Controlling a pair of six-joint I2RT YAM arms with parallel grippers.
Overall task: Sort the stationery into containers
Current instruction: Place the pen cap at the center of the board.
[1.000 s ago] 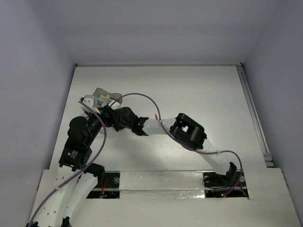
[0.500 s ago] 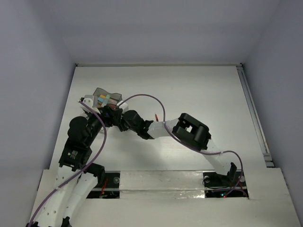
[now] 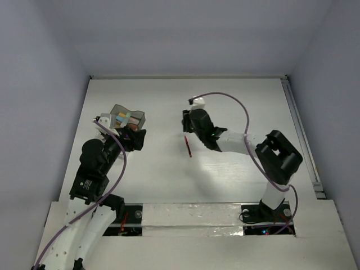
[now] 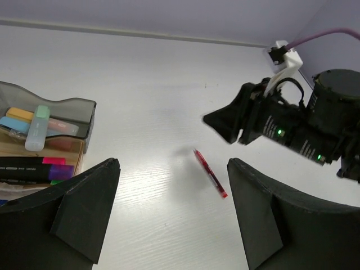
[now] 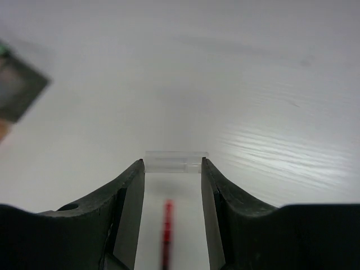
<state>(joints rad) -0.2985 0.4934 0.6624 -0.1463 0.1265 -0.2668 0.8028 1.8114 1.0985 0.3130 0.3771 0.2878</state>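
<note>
Cutting off the smoky clear-grey plastic container [image 4: 67, 107], its tan part [image 4: 39, 153] and the flat black markers [image 4: 22, 163] at the left wrist view's left edge; blurring the thin red pen [image 5: 167, 225] and the same container in the right wrist view, losing the pen's lower end at the bottom edge; showing the container's coloured contents too small to tell from above

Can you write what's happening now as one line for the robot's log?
left end effector: open, empty | right end effector: near red pen | containers: highlighters inside
</note>
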